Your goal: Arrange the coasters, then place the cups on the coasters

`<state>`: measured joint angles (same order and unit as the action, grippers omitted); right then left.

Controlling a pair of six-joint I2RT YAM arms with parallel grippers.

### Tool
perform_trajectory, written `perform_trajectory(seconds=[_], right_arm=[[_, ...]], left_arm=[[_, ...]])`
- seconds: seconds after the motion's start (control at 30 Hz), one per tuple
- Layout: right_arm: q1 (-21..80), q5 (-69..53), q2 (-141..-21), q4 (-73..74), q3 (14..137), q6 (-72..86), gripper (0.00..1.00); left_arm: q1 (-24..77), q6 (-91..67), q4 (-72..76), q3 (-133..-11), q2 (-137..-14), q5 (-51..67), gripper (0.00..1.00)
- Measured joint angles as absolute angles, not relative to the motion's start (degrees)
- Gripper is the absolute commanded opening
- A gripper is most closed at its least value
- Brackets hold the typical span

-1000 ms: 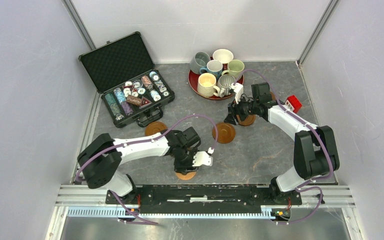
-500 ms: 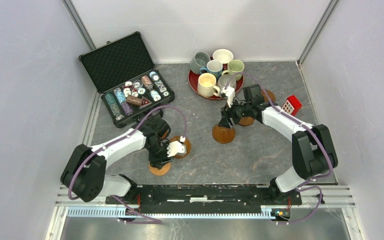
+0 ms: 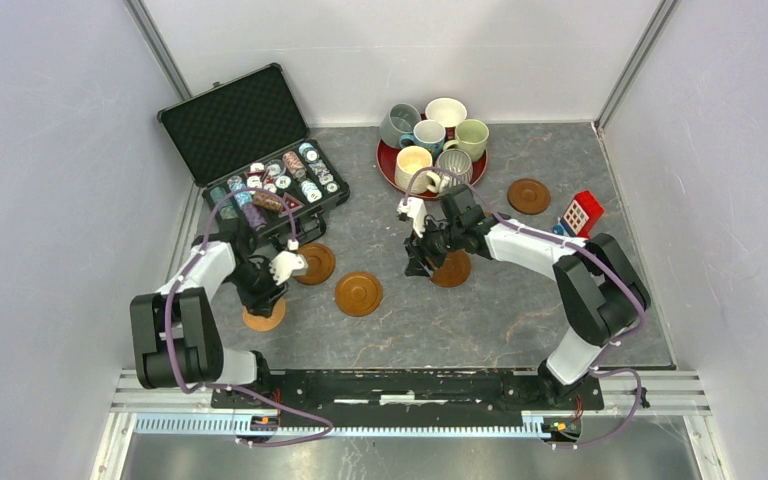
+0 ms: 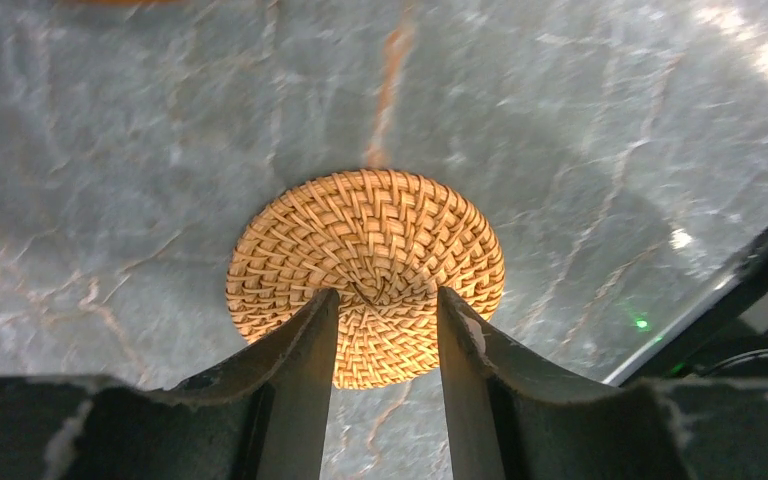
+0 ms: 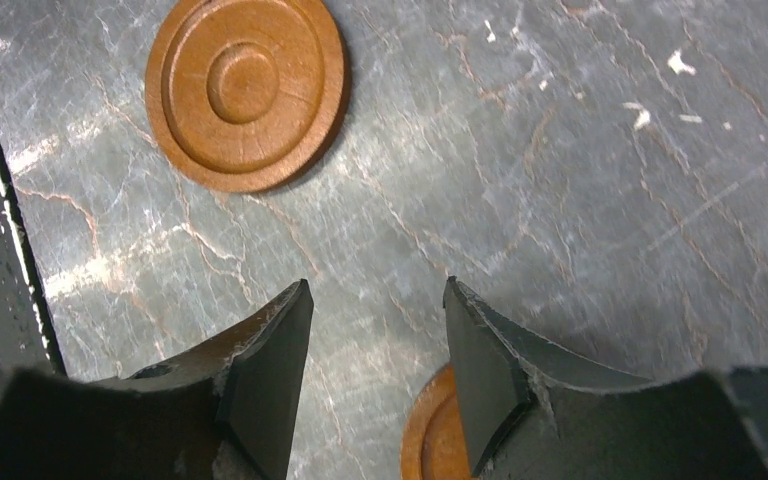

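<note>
Five coasters show on the table. A light woven coaster [image 3: 263,318] [image 4: 365,255] lies at the left, and my left gripper [image 3: 265,300] [image 4: 385,297] stands open with its fingertips [image 4: 322,310] over the disc's middle. Brown coasters lie at left centre [image 3: 314,263], in the middle [image 3: 359,294] [image 5: 245,90], under my right wrist [image 3: 451,268] [image 5: 428,440] and at the back right [image 3: 528,196]. My right gripper [image 3: 413,262] [image 5: 378,290] is open above bare table, with nothing between its fingers. The cups [image 3: 430,138] stand bunched on the red tray [image 3: 390,172].
An open black case [image 3: 255,160] of poker chips sits at the back left. A small red block [image 3: 582,212] stands at the right near the back-right coaster. Grey walls close in both sides, and the arm rail runs along the near edge.
My left gripper has swept to the left, and the woven coaster has slid along under it. My right gripper has moved left, away from the tray's front toward the table's middle.
</note>
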<state>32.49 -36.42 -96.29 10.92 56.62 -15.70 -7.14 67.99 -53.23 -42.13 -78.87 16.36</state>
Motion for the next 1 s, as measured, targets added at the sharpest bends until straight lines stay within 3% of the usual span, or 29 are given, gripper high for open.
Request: perform_trajectory(seconds=[0.17, 0.3, 0.43, 0.67, 1.0], right_arm=[[35.77, -34.24, -99.15, 9.82, 59.18, -15.16, 0.58], [37.89, -32.10, -100.84, 8.51, 60.18, -14.28, 0.63], [39.88, -29.89, -102.08, 6.92, 60.99, -12.99, 0.67], [42.89, -27.86, -105.62, 2.70, 62.83, -9.15, 0.72], [45.63, -23.57, -111.35, -0.80, 64.95, -6.39, 0.71]], left_arm=[[-12.43, 70.13, -52.23, -45.23, -81.73, 15.46, 0.53], [-13.93, 70.70, -53.67, -48.97, -82.04, 18.55, 0.66], [-13.69, 70.28, -55.55, -52.36, -80.40, 25.82, 0.72], [-10.90, 61.06, -50.72, -55.66, -78.87, 36.97, 0.75], [-1.91, 47.33, -33.30, -48.73, -78.17, 37.82, 0.75]])
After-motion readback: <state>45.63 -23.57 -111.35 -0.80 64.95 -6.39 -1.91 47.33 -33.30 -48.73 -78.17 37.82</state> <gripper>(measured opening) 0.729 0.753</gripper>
